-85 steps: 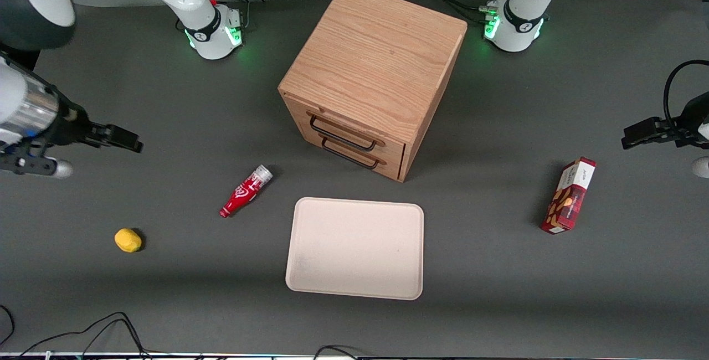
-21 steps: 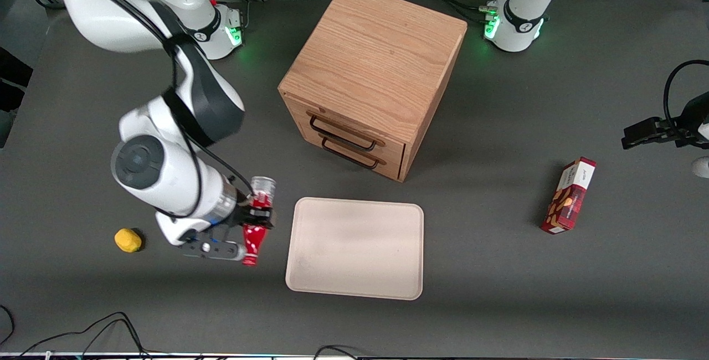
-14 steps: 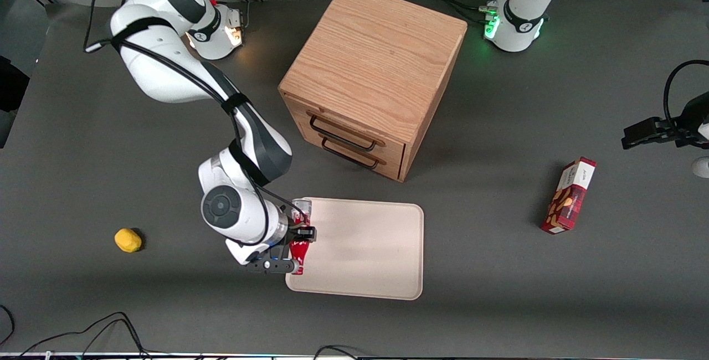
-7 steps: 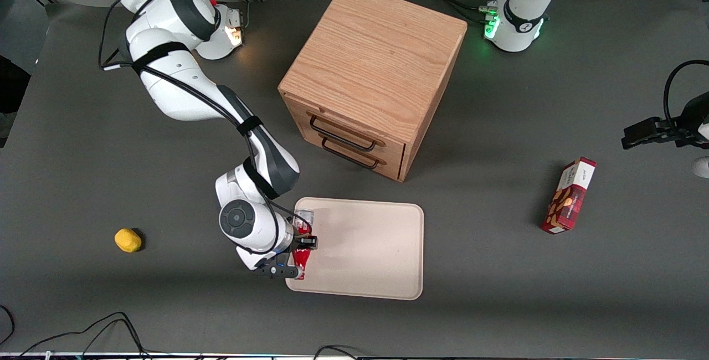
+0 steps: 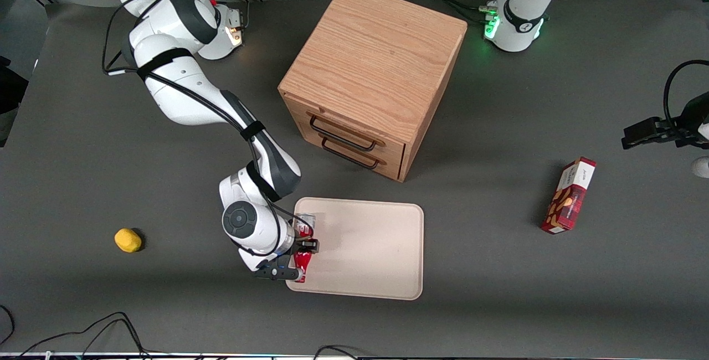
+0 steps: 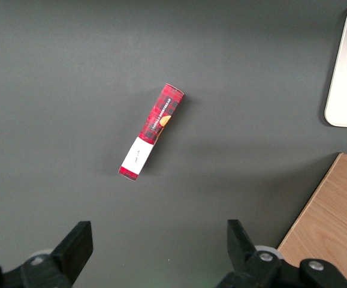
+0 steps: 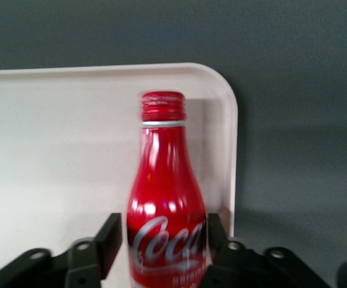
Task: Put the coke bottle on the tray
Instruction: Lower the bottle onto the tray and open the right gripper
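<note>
The coke bottle (image 5: pixel 302 245), red with a white script logo, lies on the cream tray (image 5: pixel 365 249) at the tray's end toward the working arm. Its capped neck points toward the front camera. My right gripper (image 5: pixel 299 253) is low over it, with one finger on each side of the bottle's body. In the right wrist view the bottle (image 7: pixel 167 198) lies on the tray (image 7: pixel 59 138) close to its rim. The gripper (image 7: pixel 164 237) is open a little there, and a thin strip of tray shows between one finger (image 7: pixel 112 237) and the bottle.
A wooden drawer cabinet (image 5: pixel 376 66) stands farther from the front camera than the tray. A red snack box (image 5: pixel 569 195) lies toward the parked arm's end. A small yellow object (image 5: pixel 128 240) lies toward the working arm's end. Cables run along the table's near edge.
The gripper picked the bottle up from the table and carried it over the tray's end. In the last half second it settled slightly and the fingers eased off the bottle.
</note>
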Tool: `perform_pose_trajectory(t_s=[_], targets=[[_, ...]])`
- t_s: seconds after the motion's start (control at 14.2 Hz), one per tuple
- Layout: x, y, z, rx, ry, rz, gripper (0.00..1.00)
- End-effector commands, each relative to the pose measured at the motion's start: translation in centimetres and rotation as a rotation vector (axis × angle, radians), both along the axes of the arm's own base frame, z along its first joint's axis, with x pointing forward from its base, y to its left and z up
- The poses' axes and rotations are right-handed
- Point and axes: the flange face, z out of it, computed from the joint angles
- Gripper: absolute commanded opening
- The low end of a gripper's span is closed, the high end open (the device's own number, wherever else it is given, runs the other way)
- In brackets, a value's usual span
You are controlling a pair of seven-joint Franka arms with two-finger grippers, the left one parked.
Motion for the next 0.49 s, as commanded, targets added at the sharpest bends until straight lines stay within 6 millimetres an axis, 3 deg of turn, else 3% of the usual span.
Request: perform_pose_trajectory(t_s=[0.0,0.14,0.35,0.42], targets=[[0.0,0.6,0.1,-0.021,-0.039,-0.001,1.0],[0.3,0.4,1.0,-0.019,-0.047,-0.007,1.0],[0.6,-1.0,4.8,-0.022,-0.064,-0.019,1.0],[0.9,-2.5,6.9,-0.021,-0.071,-0.033,1.0]])
